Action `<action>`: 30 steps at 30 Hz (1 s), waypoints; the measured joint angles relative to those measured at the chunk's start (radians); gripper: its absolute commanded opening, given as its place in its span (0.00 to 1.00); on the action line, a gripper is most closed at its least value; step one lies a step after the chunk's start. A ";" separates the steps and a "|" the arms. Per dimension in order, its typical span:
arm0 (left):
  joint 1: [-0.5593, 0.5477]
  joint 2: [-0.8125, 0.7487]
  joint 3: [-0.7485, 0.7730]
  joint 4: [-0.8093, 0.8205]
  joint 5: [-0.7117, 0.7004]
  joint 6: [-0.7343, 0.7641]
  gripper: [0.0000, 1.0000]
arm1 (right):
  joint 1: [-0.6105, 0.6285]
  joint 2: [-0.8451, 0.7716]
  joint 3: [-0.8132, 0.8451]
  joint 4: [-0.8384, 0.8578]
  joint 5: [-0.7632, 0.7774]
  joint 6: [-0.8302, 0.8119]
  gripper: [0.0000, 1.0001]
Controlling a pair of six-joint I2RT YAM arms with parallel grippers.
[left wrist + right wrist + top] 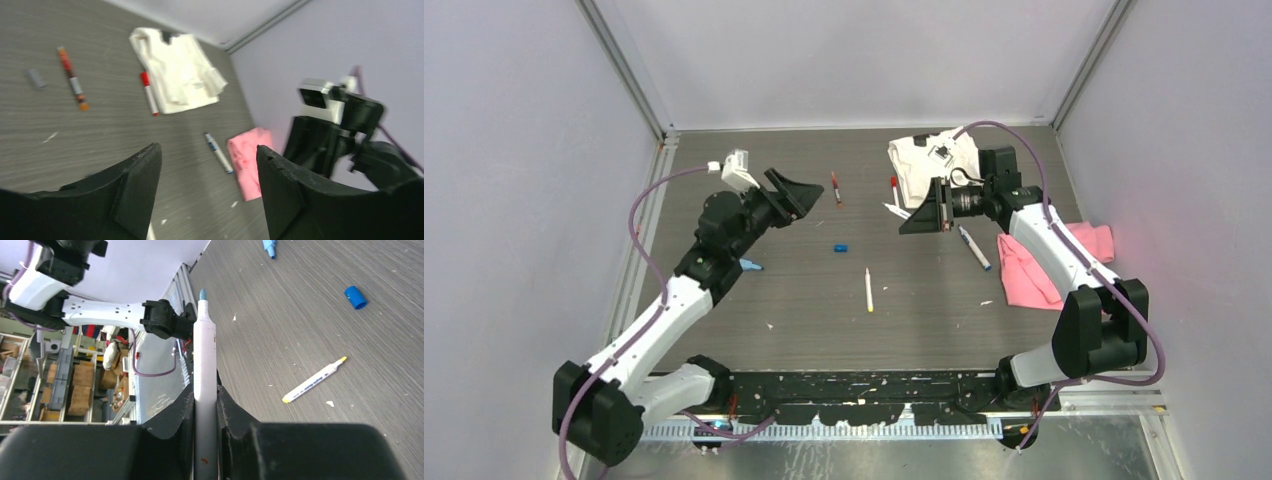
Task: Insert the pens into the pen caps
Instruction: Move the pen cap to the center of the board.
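My right gripper (204,390) is shut on a white pen (204,340) whose light blue tip points away from the jaws; from above this gripper (911,222) hovers right of centre. My left gripper (207,175) is open and holds nothing, and it (809,195) hangs over the table's left middle. On the table lie a yellow-tipped pen (869,290), a blue pen cap (840,247), a dark red pen (836,187), a red-capped pen (894,190) and a blue-marked pen (974,247). A grey cap (36,78) lies beside the dark red pen (72,79). A light blue pen (751,266) sits near the left arm.
A white cloth (929,160) lies at the back right and a pink cloth (1044,265) at the right, under the right arm. Grey walls close the table in on three sides. Small white specks dot the tabletop.
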 measured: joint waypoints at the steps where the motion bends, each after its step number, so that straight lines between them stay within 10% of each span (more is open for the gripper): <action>1: 0.027 0.018 0.020 -0.049 0.017 0.013 0.64 | -0.004 0.000 0.002 -0.022 0.005 -0.025 0.01; 10: 0.135 0.465 0.341 -0.430 0.042 0.067 0.46 | -0.043 0.001 0.021 -0.143 0.039 -0.163 0.01; 30: 0.116 1.292 1.261 -1.078 -0.278 0.079 0.40 | -0.102 0.048 0.065 -0.288 0.071 -0.345 0.01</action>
